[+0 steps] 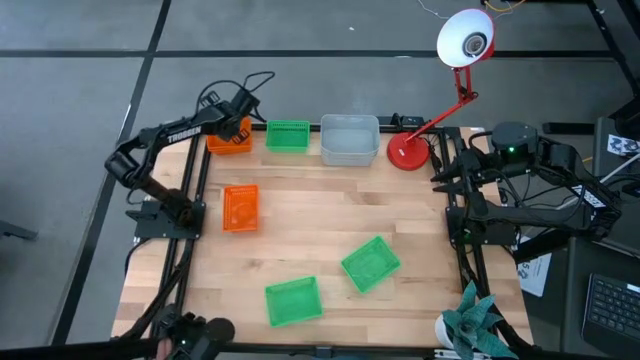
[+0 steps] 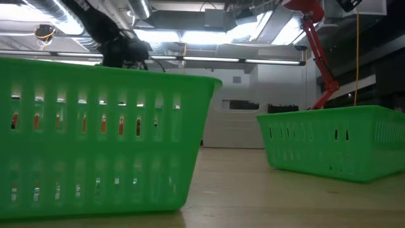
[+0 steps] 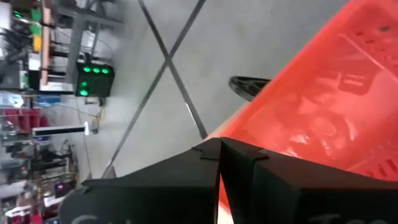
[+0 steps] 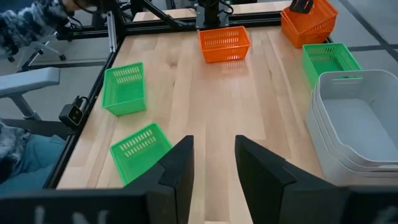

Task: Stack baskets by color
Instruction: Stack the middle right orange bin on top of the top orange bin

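I see glossy slotted plastic in the green baskets (image 2: 95, 139); the table (image 4: 186, 93) is smooth pale wood planks; grey-white bins (image 4: 360, 124) look matt, translucent plastic.

Three small green slotted plastic baskets (image 1: 288, 136) are counted: one near the left gripper (image 1: 238, 122), two well apart from it. Orange slotted plastic baskets (image 1: 240, 208) appear as one loose basket plus a stack of two at that gripper. Translucent grey-white plastic bins (image 1: 349, 139) are nested; three rims are seen.

Left fingers (image 3: 219, 163) together, right fingers (image 4: 180, 168) apart
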Robot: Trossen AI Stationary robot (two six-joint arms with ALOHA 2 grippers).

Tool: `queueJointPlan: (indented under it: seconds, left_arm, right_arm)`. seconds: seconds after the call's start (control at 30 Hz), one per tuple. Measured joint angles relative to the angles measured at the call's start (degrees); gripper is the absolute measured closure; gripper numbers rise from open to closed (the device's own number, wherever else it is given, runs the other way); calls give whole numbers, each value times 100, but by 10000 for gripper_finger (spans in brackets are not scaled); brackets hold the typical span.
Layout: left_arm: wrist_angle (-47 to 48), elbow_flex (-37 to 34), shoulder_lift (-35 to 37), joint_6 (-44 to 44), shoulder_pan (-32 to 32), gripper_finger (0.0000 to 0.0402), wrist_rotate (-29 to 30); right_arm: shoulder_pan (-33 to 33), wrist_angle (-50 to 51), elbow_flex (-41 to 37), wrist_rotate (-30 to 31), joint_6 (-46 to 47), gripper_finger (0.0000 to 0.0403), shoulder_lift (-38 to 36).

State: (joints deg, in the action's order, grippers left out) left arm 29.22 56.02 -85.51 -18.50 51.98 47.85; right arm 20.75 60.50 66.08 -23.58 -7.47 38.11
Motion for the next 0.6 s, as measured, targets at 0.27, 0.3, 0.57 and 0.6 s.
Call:
queueJointPlan:
  seconds: [0.27, 0.3, 0.57, 0.6]
  left_arm:
    - [-346, -47, -403, -12, 324, 401, -455]
    - [-376, -47, -471, -13, 342, 401, -516]
    - [-330, 115, -639, -160, 298, 401, -553]
    - [-174, 196, -618, -156, 255, 401, -552]
  right_arm:
    - [0, -76, 0, 0, 113, 286, 0]
    - [1, -78, 0, 1, 112, 286, 0]
    - [0, -75, 0, 1, 99, 286, 0]
    - [0, -75, 0, 1, 99, 286, 0]
